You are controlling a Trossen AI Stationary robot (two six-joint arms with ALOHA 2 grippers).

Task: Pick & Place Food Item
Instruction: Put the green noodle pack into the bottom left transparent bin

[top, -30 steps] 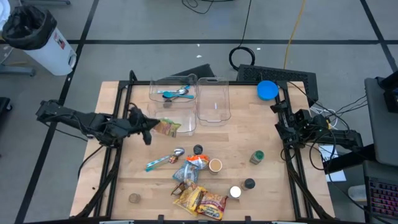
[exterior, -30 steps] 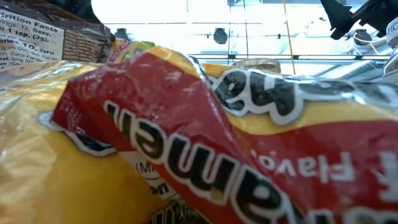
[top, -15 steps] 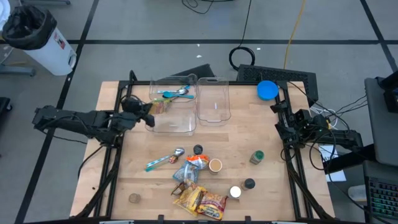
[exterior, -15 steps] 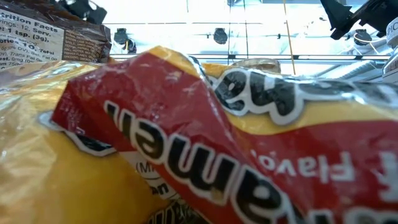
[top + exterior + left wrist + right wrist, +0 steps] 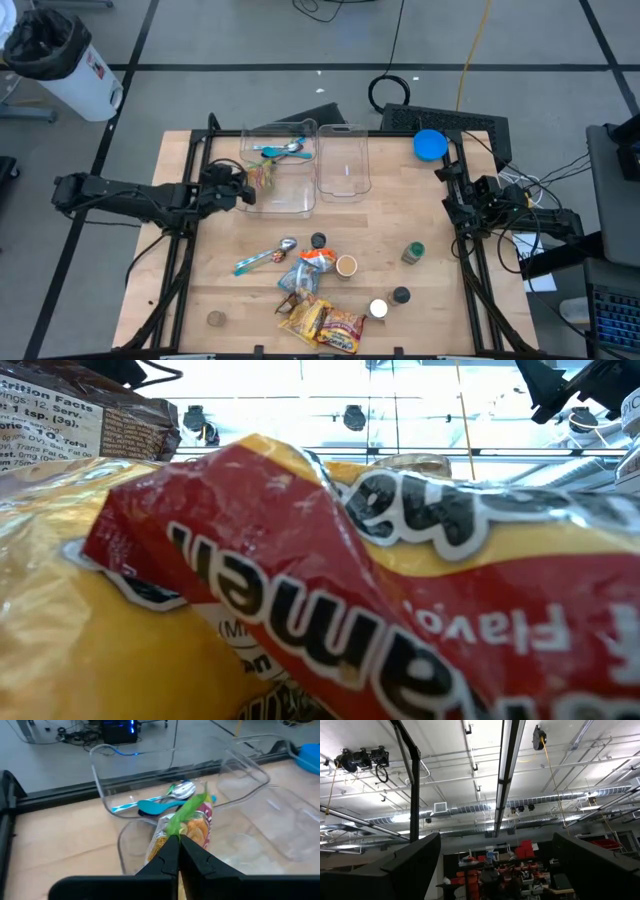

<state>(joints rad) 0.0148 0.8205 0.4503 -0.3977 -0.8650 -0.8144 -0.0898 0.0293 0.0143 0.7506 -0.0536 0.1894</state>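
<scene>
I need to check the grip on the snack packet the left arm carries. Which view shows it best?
The left wrist view: the left gripper is shut on the snack packet over the clear bin. The high view shows it small. Low and right wrist views miss it.
</scene>
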